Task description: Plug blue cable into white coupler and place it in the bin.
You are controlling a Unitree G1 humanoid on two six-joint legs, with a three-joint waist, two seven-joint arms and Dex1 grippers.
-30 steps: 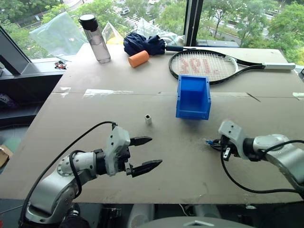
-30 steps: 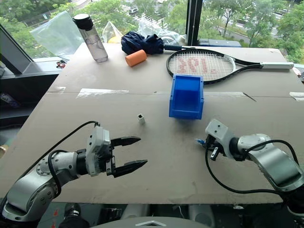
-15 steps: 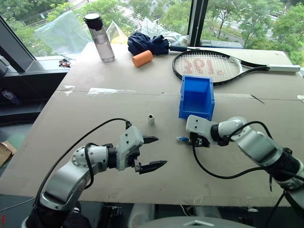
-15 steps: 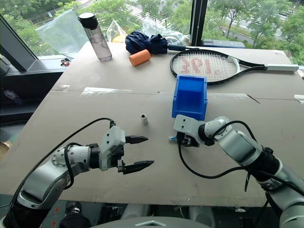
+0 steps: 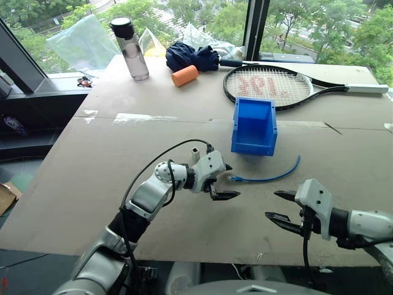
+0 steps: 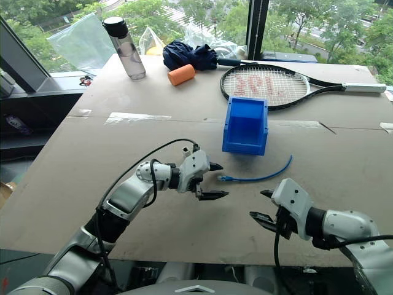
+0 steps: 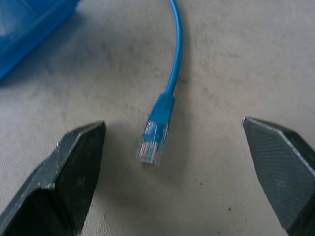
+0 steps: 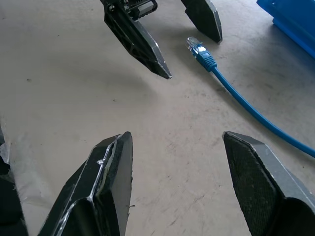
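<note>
Left gripper [image 5: 228, 181]: jaws spread wide, nothing held. It hangs low over the table [image 5: 92, 160] with the clear plug end of the blue cable [image 5: 268, 179] lying just ahead of it. In the left wrist view the plug [image 7: 152, 142] sits on the board between the two fingertips [image 7: 78, 162], touching neither.

White coupler [image 5: 195, 152]: upright on the table just behind the left wrist, partly hidden by it, apart from the cable and from the bin.

Blue cable: loose on the table in a shallow curve, plug end by the left gripper, other end curling up toward the right, near the front of the bin but not in it.

Bin [image 5: 253, 125]: standing on the table behind the cable, nothing visible inside it.

Right gripper [image 5: 280, 206]: jaws clearly apart, nothing between them, not touching anything. It sits near the front edge of the table, well short of the cable. Right wrist view shows bare board between its fingers [image 8: 110, 172], with the cable plug and the left gripper's tips further ahead.

Back of table, left to right: water bottle [image 5: 129, 49], orange foam cylinder [image 5: 185, 75], dark blue cloth bundle [image 5: 190, 56], tennis racket [image 5: 276, 86].
</note>
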